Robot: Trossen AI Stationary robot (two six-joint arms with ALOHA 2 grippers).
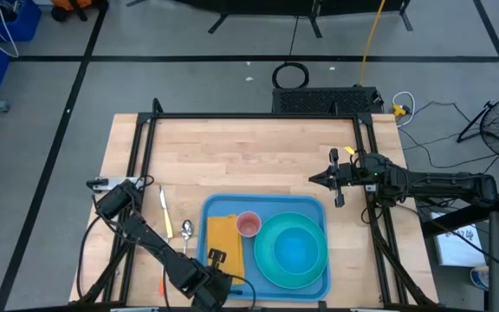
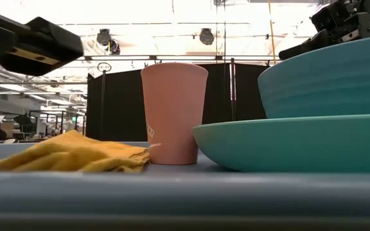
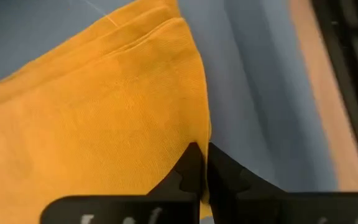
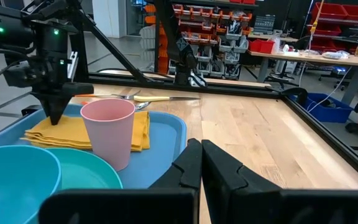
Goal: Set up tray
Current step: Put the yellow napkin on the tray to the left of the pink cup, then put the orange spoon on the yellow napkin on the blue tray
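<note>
Pinching the yellow napkin (image 3: 104, 118) on the tray (image 1: 319, 286), the left end effector (image 3: 199, 163) is clamped on its edge (right end effector (image 4: 201, 163) waits closed beside the tray); next probably calls for straightening the napkin.

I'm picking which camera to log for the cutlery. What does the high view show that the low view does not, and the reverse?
Only the high view shows the cutlery: a pale-handled knife and a metal spoon on the wooden table, left of the large light-blue rectangular plastic tray. Only the low view shows the room's ceiling lights behind. Both show the folded mustard-yellow cloth napkin, the pink plastic cup, the teal bowl on its round teal plate, and the left gripper over the napkin.
</note>
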